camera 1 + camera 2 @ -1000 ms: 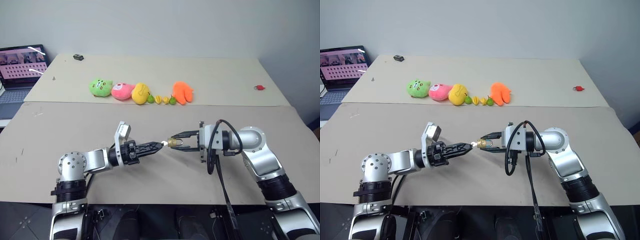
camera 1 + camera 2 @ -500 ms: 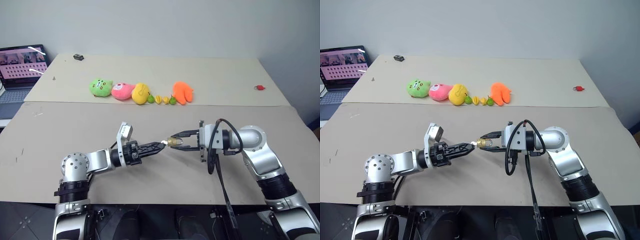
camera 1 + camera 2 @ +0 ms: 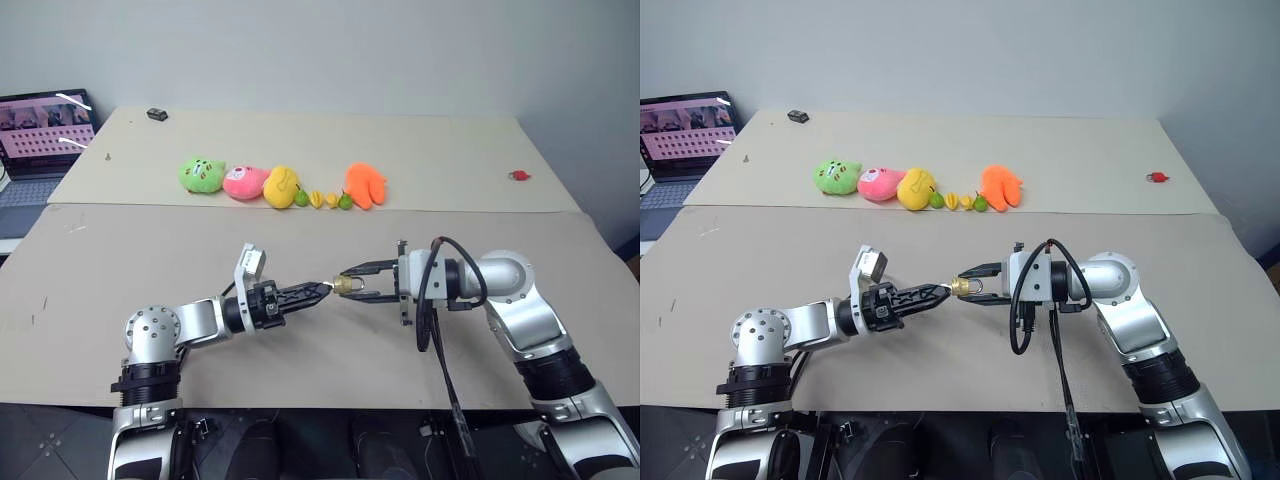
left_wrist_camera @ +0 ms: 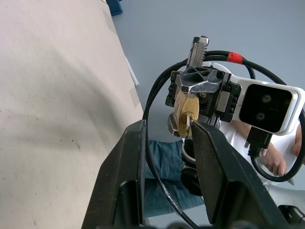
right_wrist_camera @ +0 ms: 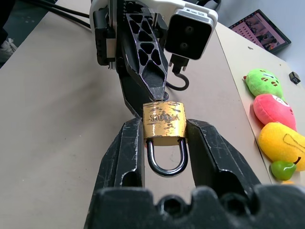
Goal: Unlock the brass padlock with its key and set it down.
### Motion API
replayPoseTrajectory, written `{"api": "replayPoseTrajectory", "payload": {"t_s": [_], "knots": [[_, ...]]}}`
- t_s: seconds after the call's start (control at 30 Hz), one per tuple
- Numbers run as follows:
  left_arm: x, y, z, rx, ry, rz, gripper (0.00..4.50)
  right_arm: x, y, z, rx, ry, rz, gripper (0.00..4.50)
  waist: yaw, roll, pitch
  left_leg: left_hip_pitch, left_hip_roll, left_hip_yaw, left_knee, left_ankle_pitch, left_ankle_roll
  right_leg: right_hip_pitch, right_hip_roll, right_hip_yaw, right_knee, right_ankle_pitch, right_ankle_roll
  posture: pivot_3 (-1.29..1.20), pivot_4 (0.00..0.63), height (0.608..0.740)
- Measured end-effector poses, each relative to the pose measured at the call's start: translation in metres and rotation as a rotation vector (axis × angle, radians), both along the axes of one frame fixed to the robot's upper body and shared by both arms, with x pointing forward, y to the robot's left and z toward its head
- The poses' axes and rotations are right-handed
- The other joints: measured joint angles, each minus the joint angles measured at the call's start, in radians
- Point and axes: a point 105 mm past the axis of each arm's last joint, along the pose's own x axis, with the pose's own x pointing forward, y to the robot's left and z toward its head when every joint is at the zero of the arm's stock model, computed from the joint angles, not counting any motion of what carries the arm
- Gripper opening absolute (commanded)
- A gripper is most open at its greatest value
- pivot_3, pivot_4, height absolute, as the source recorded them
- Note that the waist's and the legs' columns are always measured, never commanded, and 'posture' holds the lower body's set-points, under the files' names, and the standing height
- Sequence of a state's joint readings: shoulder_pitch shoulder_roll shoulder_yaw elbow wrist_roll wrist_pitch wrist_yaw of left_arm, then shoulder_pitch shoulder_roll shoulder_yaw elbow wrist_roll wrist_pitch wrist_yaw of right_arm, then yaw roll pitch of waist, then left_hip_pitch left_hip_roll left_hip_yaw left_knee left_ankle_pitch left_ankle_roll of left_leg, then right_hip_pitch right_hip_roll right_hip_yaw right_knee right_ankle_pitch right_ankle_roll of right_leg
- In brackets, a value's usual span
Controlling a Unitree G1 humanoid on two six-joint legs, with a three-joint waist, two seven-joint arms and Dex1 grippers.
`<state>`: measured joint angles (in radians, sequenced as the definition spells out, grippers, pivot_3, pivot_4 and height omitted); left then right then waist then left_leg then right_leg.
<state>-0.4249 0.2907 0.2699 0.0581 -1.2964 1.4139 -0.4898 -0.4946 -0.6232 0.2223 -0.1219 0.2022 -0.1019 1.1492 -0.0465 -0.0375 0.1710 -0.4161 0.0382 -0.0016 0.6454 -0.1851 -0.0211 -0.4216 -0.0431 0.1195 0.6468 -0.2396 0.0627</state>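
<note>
While the two arms meet in front of the robot above the near desk point(image 3: 90, 290), the right tool point(image 3: 345, 284) points toward the left and clamps the brass padlock point(image 3: 349, 285) by the sides of its squarish body. In the right wrist view the padlock point(image 5: 164, 125) sits between the two black fingers point(image 5: 127, 152), its silvery shackle hanging closed toward the wrist and its keyhole end facing the other arm. The padlock is held in the air, clear of the desk surface.

The left tool point(image 3: 318, 291) points toward the right, its tips meeting the padlock's free end. Its fingers are partly open, and in the left wrist view a thin silvery key point(image 4: 188, 125) runs from one fingertip into the keyhole of the golden body point(image 4: 185, 111). I cannot tell whether the key is pinched.

On the far desk point(image 3: 440, 150), well apart from the arms, a row of small plush toys lies side by side: a green one point(image 3: 201, 174), a pink one point(image 3: 245, 182), a yellow one point(image 3: 282, 186) and an orange one point(image 3: 365, 185), with a few tiny fruit shapes between the last two. A small red item point(image 3: 518, 175) lies near the far right edge, a small dark object point(image 3: 156, 114) near the far left corner, and an open laptop point(image 3: 40, 130) stands off the desk's left side.
</note>
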Motion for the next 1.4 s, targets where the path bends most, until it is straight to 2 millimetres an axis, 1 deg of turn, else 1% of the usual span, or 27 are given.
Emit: {"api": "replayPoseTrajectory", "payload": {"t_s": [0.03,0.07,0.1,0.13,0.17,0.57,0.63,0.8,1.23,1.4], "knots": [[0.000,0.000,0.000,-0.002,0.000,0.001,1.16,0.000,0.000,0.000,0.000,0.000,0.000,0.91,0.000,0.000,0.000,0.000,0.000,0.000,0.000,0.000,0.000,0.000,0.000,0.000,0.000,0.000,0.000,0.00,0.150,0.717],[0.001,-0.001,0.000,-0.004,-0.002,0.003,0.93,0.000,0.000,0.000,0.000,0.000,0.000,0.91,0.000,0.000,0.000,0.000,0.000,0.000,0.000,0.000,0.000,0.000,0.000,0.000,0.000,0.000,0.000,0.00,0.150,0.717],[0.001,-0.001,0.001,-0.013,-0.005,0.003,0.60,0.000,0.000,-0.001,-0.002,0.003,-0.003,0.91,0.000,0.000,0.000,0.000,0.000,0.000,0.000,0.000,0.000,0.000,0.000,0.000,0.000,0.000,0.000,0.00,0.150,0.717],[0.000,-0.002,0.002,-0.021,-0.007,0.000,0.19,0.001,-0.001,-0.001,-0.004,0.006,-0.006,0.91,0.000,0.000,0.000,0.000,0.000,0.000,0.000,0.000,0.000,0.000,0.000,0.000,0.000,0.000,0.000,0.00,0.150,0.717],[0.000,-0.002,0.003,-0.026,-0.008,-0.002,0.02,0.001,-0.001,-0.002,-0.005,0.008,-0.008,0.91,0.000,0.000,0.000,0.000,0.000,0.000,0.000,0.000,0.000,0.000,0.000,0.000,0.000,0.000,0.000,0.00,0.150,0.717],[0.000,-0.004,0.004,-0.030,-0.018,-0.011,0.02,0.002,-0.002,-0.002,-0.009,0.010,-0.013,0.91,0.001,0.000,0.000,0.000,0.000,0.000,0.000,0.000,0.000,0.000,0.000,0.000,0.000,0.000,0.000,0.00,0.150,0.717],[0.000,-0.005,0.004,-0.020,-0.033,-0.013,0.02,0.002,-0.002,-0.002,-0.011,0.010,-0.014,0.91,0.001,0.000,0.000,0.000,0.000,0.000,0.000,0.000,0.000,0.000,0.000,0.000,0.000,0.000,0.000,0.00,0.150,0.717],[0.000,-0.006,0.007,0.038,-0.144,-0.003,0.02,0.002,-0.003,-0.002,-0.014,0.010,-0.015,0.91,0.001,-0.001,0.000,0.000,0.000,0.000,0.000,0.000,0.000,0.000,0.000,0.000,-0.001,0.000,0.000,0.00,0.150,0.717],[0.002,-0.007,0.006,0.025,-0.161,-0.002,0.02,0.003,-0.004,-0.002,-0.014,0.008,-0.021,0.91,0.002,-0.001,0.001,-0.001,0.000,0.000,0.000,0.000,0.000,0.000,0.000,0.000,-0.001,0.000,0.000,0.00,0.150,0.717],[0.003,-0.010,0.007,0.091,-0.288,0.019,0.02,0.004,-0.006,-0.002,-0.018,0.010,-0.031,0.91,0.001,-0.001,0.001,-0.001,0.000,0.000,0.000,0.000,0.000,0.000,0.000,0.000,-0.001,0.000,0.000,0.00,0.150,0.717]]}}
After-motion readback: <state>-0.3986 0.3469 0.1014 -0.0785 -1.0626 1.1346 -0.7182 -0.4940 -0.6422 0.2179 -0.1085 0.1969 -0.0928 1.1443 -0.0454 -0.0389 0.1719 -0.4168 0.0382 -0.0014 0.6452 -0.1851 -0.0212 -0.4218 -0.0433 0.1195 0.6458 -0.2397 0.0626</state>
